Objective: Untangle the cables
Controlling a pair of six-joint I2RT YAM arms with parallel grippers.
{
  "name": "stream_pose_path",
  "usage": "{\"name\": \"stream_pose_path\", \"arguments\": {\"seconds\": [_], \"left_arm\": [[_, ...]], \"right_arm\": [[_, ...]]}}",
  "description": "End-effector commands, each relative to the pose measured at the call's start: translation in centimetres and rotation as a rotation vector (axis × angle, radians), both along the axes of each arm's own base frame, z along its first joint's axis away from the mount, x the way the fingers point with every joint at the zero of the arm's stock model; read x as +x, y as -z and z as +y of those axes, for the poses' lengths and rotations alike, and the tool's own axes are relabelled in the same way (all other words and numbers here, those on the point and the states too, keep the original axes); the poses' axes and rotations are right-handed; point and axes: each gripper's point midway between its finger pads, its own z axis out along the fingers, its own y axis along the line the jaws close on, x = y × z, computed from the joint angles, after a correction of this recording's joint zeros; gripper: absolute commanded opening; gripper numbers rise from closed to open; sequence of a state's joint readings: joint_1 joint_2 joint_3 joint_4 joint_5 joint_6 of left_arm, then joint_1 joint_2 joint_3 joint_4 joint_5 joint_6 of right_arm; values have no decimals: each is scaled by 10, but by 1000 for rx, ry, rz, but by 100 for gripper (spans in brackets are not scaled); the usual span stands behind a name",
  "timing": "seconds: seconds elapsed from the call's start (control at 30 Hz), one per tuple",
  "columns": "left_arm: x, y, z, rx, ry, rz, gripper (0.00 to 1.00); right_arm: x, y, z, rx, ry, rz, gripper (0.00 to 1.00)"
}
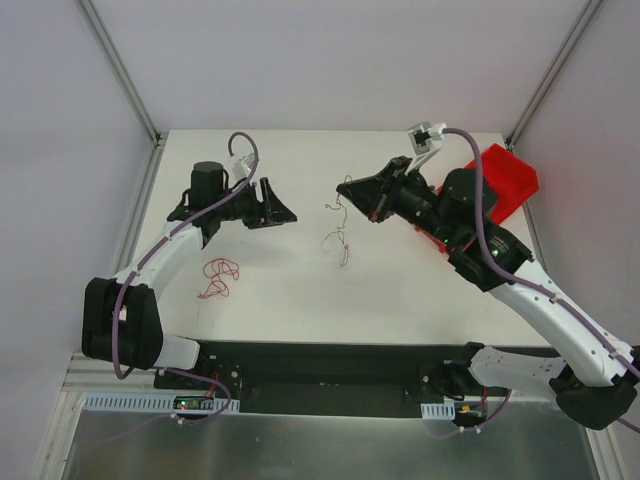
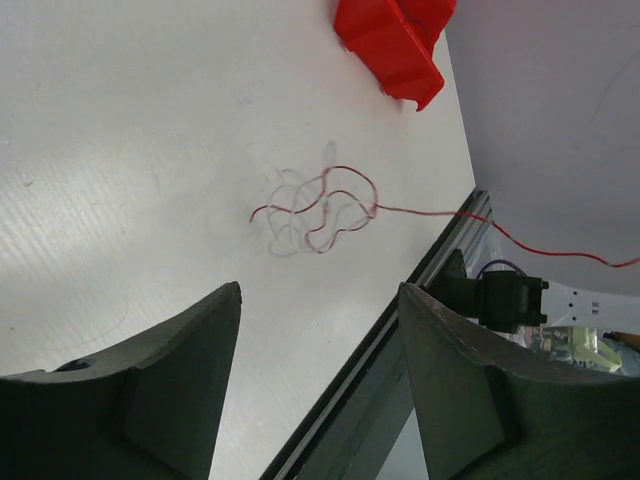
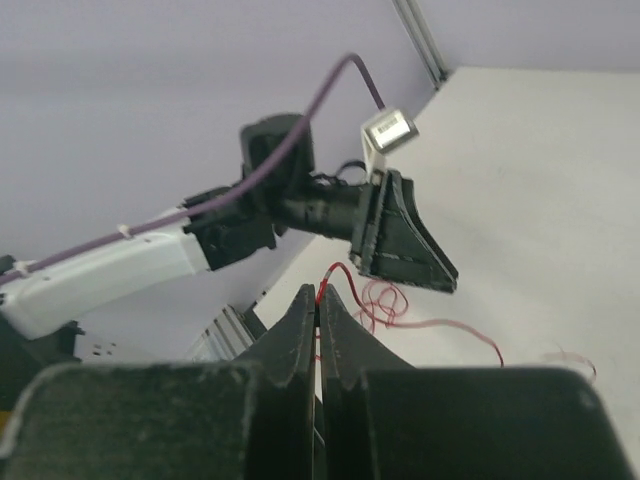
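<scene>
A tangle of thin red and whitish cables [image 1: 340, 232] trails from my right gripper [image 1: 343, 187] down to the middle of the white table. The right gripper is shut on one red wire's end, pinched at the tips in the right wrist view [image 3: 319, 292]. The left wrist view shows that tangle [image 2: 320, 210] with one red strand stretching off to the right. A second small red tangle [image 1: 218, 278] lies on the table near the left arm. My left gripper [image 1: 280, 203] is open and empty, left of the held cables; its jaws stand wide apart in the left wrist view [image 2: 320, 290].
A red bin [image 1: 505, 180] sits at the table's far right, behind the right arm; it also shows in the left wrist view [image 2: 395, 40]. The table's [image 1: 300, 300] black front edge runs along the arm bases. Metal frame posts stand at the back corners.
</scene>
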State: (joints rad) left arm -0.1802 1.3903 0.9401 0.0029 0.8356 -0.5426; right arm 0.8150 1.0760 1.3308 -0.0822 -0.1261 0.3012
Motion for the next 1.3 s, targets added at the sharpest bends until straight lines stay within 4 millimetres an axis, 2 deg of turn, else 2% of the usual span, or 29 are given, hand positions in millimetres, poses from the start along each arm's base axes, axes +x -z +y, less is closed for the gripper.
{"name": "stream_pose_path", "arguments": {"seconds": [0.0,0.17,0.3,0.4,0.5,0.6,0.67,0.87,1.0,1.17,1.27], "left_arm": [[-5,-18,-7,-19,52,-111,61],[-9,-26,-14,-44,69,-96,60],[-13,-28,-20,-40,17,-15,60],[-18,-11,-23,-8,-38,67,58],[-27,23,-25,73,-73,113,57],[-38,57,-25,140,-77,180,54],[-46,70,-26,157,-69,217,48],[-65,95,-38,202,-60,302,50],[-65,117,-34,208,-174,438,50],[-67,129,-48,95,-228,612,48],[-64,134,-56,108,-213,587,46]], "right_arm": [[3,10,-5,35,34,11,1],[12,71,4,-66,38,103,0],[16,99,-5,-134,76,136,0],[15,116,-11,-146,83,159,0],[14,128,-17,-156,94,174,0],[12,135,-26,-157,103,181,0],[11,136,-32,-154,114,178,0],[12,133,-43,-146,144,157,0],[11,132,-42,-145,136,157,0],[10,133,-42,-143,131,159,0],[10,132,-41,-135,127,159,0]]}}
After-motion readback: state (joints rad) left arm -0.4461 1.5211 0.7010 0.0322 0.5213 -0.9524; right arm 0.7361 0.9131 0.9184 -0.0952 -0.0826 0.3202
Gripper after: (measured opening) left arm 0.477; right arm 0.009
